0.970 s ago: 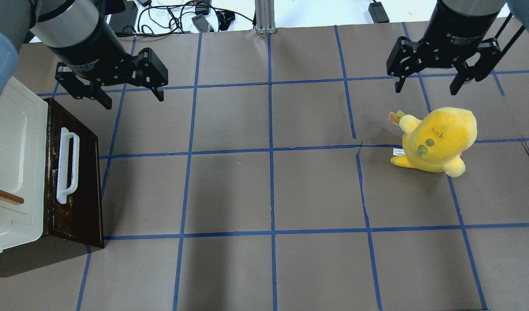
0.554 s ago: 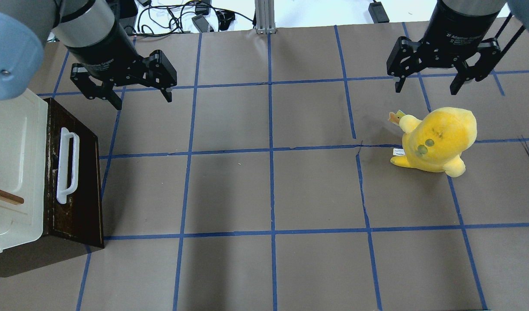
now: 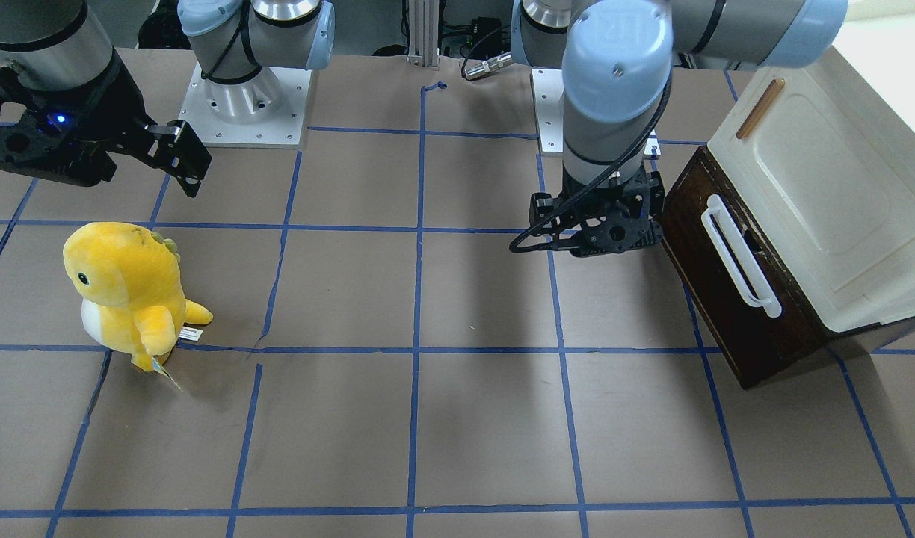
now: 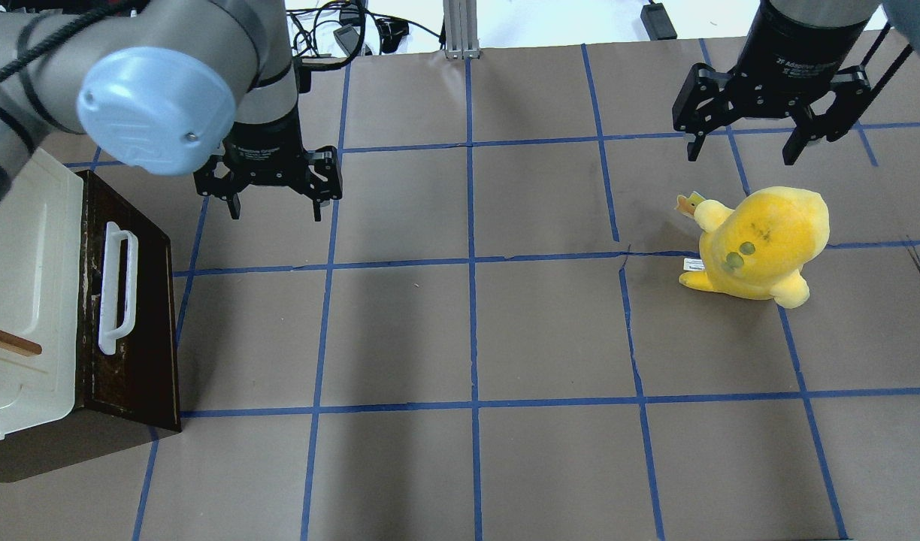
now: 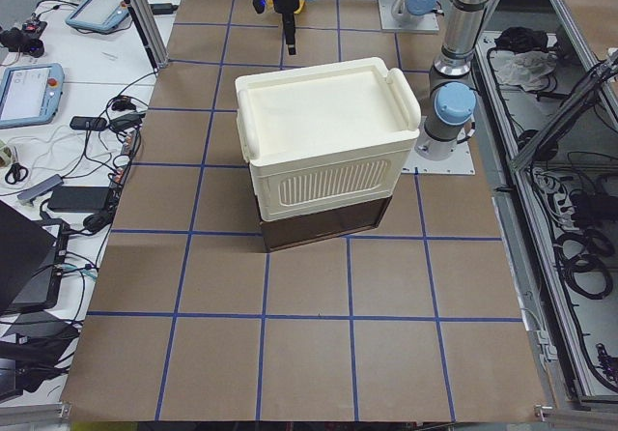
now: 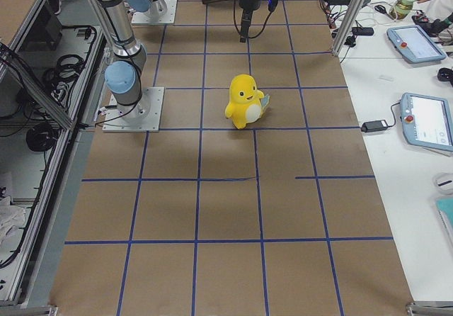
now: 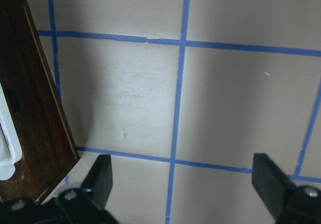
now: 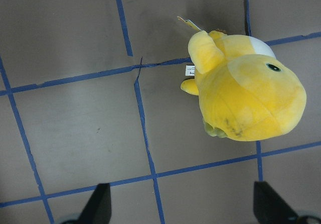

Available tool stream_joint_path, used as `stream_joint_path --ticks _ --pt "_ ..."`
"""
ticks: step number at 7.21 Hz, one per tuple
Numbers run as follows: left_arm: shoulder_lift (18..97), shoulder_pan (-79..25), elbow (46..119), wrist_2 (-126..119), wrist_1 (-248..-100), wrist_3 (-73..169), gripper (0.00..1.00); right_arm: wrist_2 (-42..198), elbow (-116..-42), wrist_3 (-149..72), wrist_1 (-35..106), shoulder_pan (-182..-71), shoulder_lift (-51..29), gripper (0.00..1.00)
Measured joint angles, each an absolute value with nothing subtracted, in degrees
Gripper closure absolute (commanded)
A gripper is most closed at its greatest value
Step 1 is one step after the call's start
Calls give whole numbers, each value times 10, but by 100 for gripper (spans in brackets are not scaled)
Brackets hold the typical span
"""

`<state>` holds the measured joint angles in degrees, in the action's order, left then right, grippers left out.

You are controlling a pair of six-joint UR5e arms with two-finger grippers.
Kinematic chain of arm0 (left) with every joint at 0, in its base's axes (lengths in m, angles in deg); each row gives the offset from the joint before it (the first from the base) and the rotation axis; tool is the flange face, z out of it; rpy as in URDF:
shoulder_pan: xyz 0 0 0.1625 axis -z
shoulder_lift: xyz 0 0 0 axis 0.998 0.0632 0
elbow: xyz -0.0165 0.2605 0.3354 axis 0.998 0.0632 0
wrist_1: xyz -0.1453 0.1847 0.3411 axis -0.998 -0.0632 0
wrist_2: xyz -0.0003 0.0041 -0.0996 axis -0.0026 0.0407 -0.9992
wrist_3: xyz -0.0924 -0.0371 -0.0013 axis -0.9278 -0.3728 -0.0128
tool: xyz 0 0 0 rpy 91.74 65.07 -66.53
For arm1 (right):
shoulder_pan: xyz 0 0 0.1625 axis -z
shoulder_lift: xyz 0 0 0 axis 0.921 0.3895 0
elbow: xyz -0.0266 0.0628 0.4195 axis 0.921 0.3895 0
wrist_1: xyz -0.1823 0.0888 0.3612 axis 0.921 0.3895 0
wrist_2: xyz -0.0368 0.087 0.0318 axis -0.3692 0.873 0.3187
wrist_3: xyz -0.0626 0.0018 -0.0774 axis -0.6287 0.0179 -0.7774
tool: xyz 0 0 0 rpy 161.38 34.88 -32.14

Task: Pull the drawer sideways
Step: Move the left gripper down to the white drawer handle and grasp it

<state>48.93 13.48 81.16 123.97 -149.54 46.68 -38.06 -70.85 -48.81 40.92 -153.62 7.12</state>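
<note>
Six cameras ring the taped table (image 4: pixel 400 330). One looks forward and down from behind the robot; another faces it from across, steeply down, the arm bases (image 3: pixel 241 104) at top of frame. Two distant end cameras look along the table. Two wrist cameras hang close above it: the left catches the drawer (image 7: pixel 35 108) at left of frame, the right a yellow plush toy (image 8: pixel 246 98), both also visible overhead.
</note>
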Motion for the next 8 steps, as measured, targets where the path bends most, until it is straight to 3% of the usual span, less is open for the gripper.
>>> stream_joint_path --ticks 3,6,8 --pt "549 158 869 1413 -1498 424 0 -381 -709 -488 409 -1536 71 0" --pt "564 157 956 1605 -1505 421 0 -381 -709 -488 409 -1536 71 0" --pt "575 136 976 1675 -1530 421 0 -381 -709 -488 409 -1536 71 0"
